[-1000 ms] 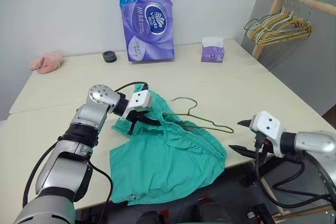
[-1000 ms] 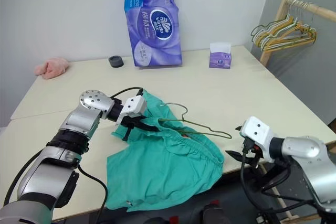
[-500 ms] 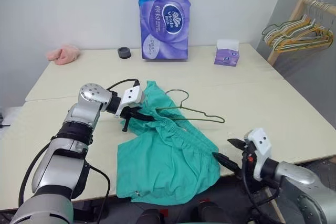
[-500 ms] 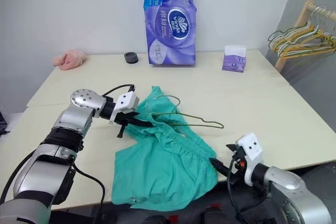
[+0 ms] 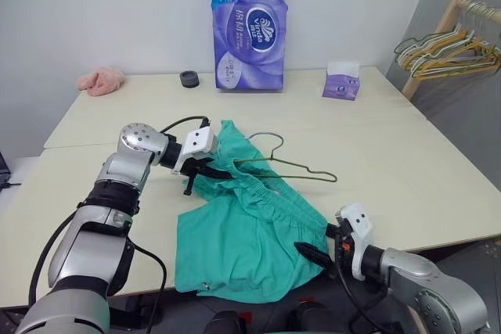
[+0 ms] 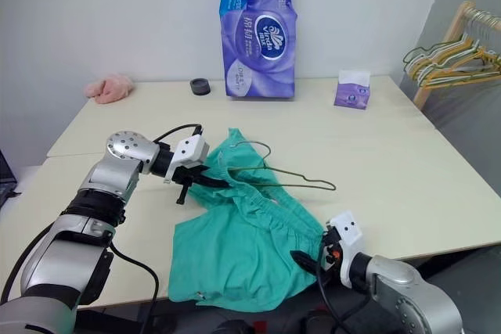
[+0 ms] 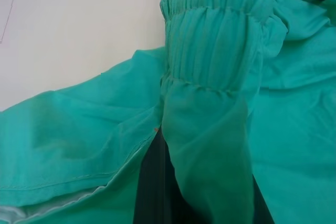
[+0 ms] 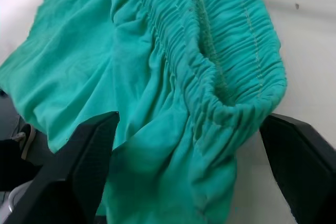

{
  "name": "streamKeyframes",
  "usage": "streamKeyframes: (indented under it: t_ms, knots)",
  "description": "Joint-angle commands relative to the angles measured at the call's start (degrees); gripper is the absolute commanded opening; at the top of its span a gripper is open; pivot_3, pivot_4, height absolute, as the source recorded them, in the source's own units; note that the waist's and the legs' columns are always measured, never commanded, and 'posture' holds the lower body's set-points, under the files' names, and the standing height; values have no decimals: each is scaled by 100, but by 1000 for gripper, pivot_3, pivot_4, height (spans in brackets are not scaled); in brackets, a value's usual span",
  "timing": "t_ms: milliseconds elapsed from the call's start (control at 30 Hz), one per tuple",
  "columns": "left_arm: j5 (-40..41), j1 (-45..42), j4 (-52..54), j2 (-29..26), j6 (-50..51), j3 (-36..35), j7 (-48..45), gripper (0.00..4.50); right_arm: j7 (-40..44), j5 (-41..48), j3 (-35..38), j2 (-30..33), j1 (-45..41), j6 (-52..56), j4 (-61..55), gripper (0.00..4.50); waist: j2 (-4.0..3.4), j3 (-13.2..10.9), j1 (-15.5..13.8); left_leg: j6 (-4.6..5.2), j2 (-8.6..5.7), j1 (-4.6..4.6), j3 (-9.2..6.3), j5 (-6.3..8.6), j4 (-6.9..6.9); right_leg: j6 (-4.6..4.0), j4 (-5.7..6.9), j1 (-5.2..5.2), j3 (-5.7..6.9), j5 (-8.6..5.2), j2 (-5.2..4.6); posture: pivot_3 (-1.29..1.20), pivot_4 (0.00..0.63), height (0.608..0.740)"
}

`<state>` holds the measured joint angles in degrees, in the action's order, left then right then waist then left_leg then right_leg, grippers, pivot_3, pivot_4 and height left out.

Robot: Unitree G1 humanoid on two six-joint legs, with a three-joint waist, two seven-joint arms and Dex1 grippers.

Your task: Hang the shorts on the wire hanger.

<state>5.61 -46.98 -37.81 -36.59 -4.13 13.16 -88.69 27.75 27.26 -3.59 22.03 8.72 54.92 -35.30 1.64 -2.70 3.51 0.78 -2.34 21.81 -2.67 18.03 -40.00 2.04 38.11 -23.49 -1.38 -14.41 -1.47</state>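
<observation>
While my left gripper (image 5: 205, 171) is clamped on the shorts (image 5: 246, 240) by the wire hanger (image 5: 286, 166) on the desk (image 5: 407, 162), my right gripper (image 8: 199, 145) straddles the waistband, open; next I pinch it.

"Vinda" on the purple tissue pack (image 5: 249, 25)
</observation>
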Motion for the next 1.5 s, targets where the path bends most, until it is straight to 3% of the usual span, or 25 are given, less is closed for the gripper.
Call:
streamKeyframes:
  t_ms: [33,200,333,600,700,900,1267,1500]
  knots:
    - [101,-114,266,-25,49,-183,64,0,7,61,113,162,-163,-84,-125,2912,-11,7,24,0,-1,-3,1,0,-4,0,3,4,-1,1,0,-186,22,740]
    - [160,-126,348,-22,158,-254,161,0,43,-81,261,560,-223,-275,-164,1205,-30,19,98,1,-1,-34,-1,0,-6,1,4,35,2,1,0,-190,18,740]
    - [397,-130,606,-12,596,-378,168,0,108,1,856,918,-348,-419,-14,31,-36,23,168,1,-2,-33,2,-1,-7,2,6,34,-1,1,1,-195,17,740]
    - [1211,-104,1631,-182,2218,-542,-246,0,449,198,1507,1431,-573,-488,553,31,-50,31,264,2,0,-35,3,-1,-7,3,11,34,-5,1,4,-201,22,740]
    - [1278,-37,1898,-351,2383,-424,-371,0,524,293,1580,1523,-644,-398,677,31,-51,31,298,2,1,-36,2,-1,-7,3,11,35,-6,1,5,-198,25,740]
    - [1011,125,1848,-788,1645,104,-381,0,625,338,1586,1722,-704,-392,774,31,-67,29,296,2,1,-39,8,-1,-4,3,9,35,-17,1,5,-195,26,740]
    - [185,-27,1147,-706,730,287,-182,0,727,370,1512,1946,-661,-403,517,31,-69,28,285,2,1,-41,24,0,-4,4,9,33,-34,1,8,-204,26,740]
    - [-209,-137,840,-478,370,324,221,0,956,267,1310,2601,-872,-413,56,31,-70,27,289,4,0,-42,36,0,-4,10,5,32,-45,3,9,-213,28,740]
